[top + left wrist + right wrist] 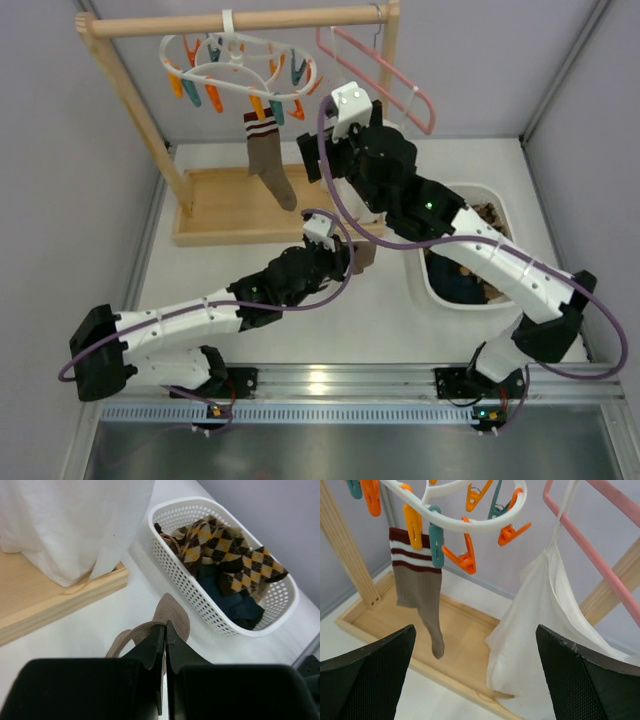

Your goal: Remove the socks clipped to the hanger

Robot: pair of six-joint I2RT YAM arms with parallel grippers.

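One brown sock with a striped cuff (268, 155) hangs clipped to the white ring hanger (235, 70) on the wooden rail. In the right wrist view the sock (417, 587) is held by an orange and a teal pin under the hanger (465, 526). My right gripper (477, 680) is open and empty, facing the sock from a short way off; it also shows in the top view (318, 165). My left gripper (166, 626) is shut on a tan sock (175, 615), well above the table beside the basket; it also shows in the top view (356, 256).
A white basket (172, 555) holds argyle and dark socks (225, 555); it also shows in the top view (495, 200). A white cloth (545, 630) hangs from a pink hanger (600, 560). The wooden rack base (225, 205) lies under the hanger.
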